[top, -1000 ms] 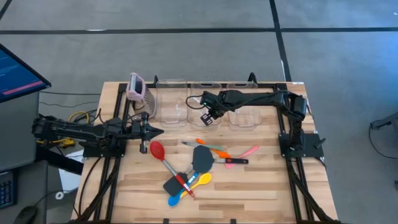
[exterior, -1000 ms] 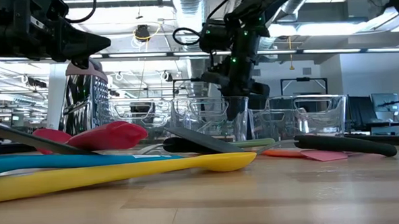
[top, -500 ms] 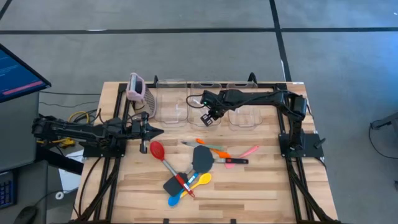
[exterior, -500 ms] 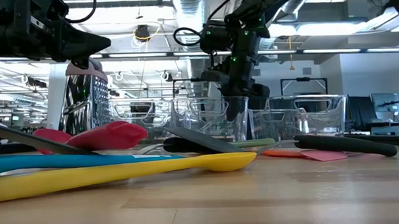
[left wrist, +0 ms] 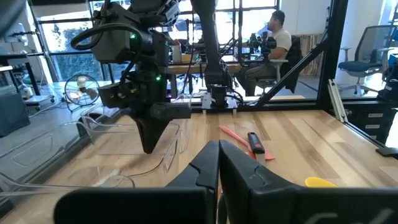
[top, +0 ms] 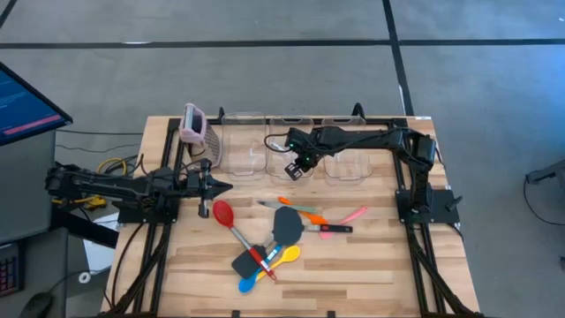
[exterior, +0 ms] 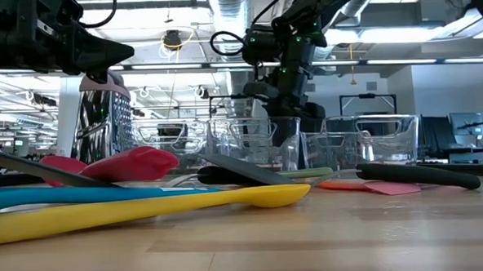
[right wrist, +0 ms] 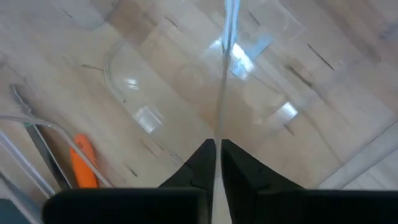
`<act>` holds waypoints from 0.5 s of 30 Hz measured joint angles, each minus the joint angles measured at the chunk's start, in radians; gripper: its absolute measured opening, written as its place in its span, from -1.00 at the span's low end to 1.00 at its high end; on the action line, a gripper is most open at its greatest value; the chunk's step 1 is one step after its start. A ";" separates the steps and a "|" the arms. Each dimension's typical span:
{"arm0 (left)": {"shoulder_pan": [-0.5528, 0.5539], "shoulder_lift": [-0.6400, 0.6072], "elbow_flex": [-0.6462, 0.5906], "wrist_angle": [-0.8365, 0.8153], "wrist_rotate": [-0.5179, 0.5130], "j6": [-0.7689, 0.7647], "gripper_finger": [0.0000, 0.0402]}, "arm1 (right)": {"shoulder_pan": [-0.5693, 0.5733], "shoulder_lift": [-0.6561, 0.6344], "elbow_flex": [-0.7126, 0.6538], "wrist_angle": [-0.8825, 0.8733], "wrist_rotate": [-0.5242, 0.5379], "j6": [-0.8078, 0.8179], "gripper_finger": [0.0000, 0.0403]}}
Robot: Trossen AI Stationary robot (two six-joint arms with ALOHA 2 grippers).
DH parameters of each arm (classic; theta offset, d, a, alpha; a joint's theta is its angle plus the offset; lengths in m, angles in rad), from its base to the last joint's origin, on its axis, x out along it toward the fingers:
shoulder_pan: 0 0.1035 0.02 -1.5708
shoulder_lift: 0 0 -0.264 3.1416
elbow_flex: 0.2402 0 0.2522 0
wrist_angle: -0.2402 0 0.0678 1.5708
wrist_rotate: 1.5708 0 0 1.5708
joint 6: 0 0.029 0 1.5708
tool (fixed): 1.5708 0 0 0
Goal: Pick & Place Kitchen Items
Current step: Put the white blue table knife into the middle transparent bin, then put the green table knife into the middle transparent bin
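Observation:
Several kitchen items lie on the wooden table: a red spoon (top: 222, 213), a black spatula (top: 287, 223), an orange spatula (top: 297, 208), a pink spatula (top: 350, 215), a yellow spoon (top: 288, 255) and a blue spoon (top: 250, 282). My right gripper (top: 297, 170) (exterior: 287, 135) hangs over the middle clear bin (top: 281, 132), pointing steeply down. It is shut on a thin clear-teal utensil (right wrist: 227, 56). My left gripper (top: 227, 185) waits shut above the table's left side. My right gripper pinches the thin clear-teal utensil at its near end (right wrist: 219, 127) between its two fingertips. The fingers come from above, slanting steeply down, and lie along the utensil. It runs on from the fingertips toward the bin's floor; whether its far end rests there I cannot tell.
A pink-topped metal grater (top: 194, 124) stands at the far left beside the left bin (top: 242, 148). A third bin (top: 346, 161) stands to the right. An orange-handled item (right wrist: 84, 165) shows past a curved clear wall. Bare wood lies along the near edge.
My right gripper has stayed over the middle bin and tipped a little at the wrist. Nothing on the table has moved.

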 joint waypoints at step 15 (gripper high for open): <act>0.000 0.000 0.000 0.000 0.000 0.000 -0.99 | 0.000 -0.010 0.045 0.020 0.001 -0.169 -0.63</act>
